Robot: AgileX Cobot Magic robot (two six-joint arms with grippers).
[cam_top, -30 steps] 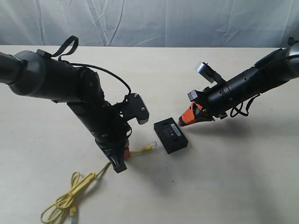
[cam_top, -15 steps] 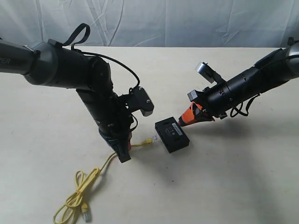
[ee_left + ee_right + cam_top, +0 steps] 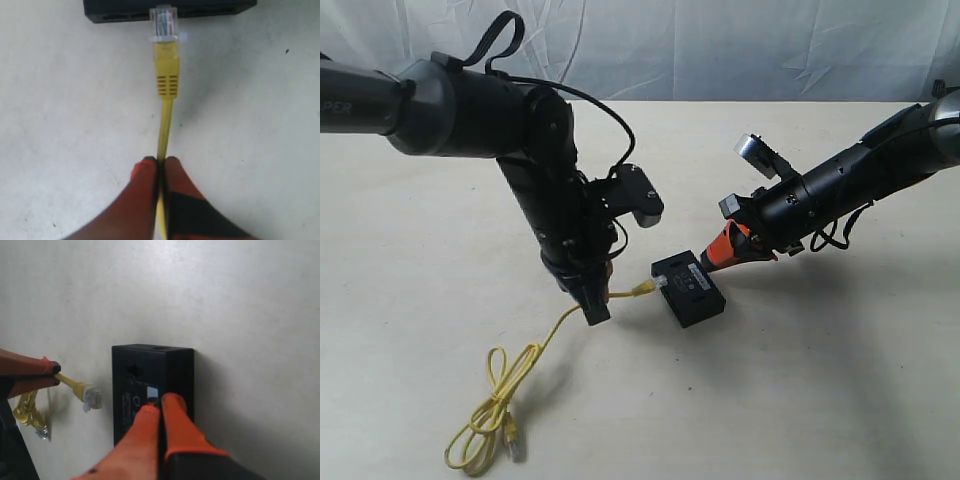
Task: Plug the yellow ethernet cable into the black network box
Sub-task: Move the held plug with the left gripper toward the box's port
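**A:** What has changed across the pale worktop (image 3: 820, 400)?

**B:** The big black left arm (image 3: 470, 105) has swung in toward the middle. It is towing the thin bright yellow ethernet cable (image 3: 167, 75), whose bundled loop trails at seven o'clock.

**A:** And the small flat black plastic network box (image 3: 688, 290)?

**B:** It hasn't moved and sits near the centre. The right fingers (image 3: 177, 422) are clenched together on nothing, with their tips at the box's one o'clock edge, probably bracing it.

**A:** The small clear plastic plug (image 3: 163, 20)?

**B:** A second ago it was apart from the box. Now its tip is held up just short of the box's nine o'clock face, with a gap still between them. The left fingers (image 3: 142, 200) pinch the cord behind the boot. I'd say it still has to be lowered and lined up before the push home.
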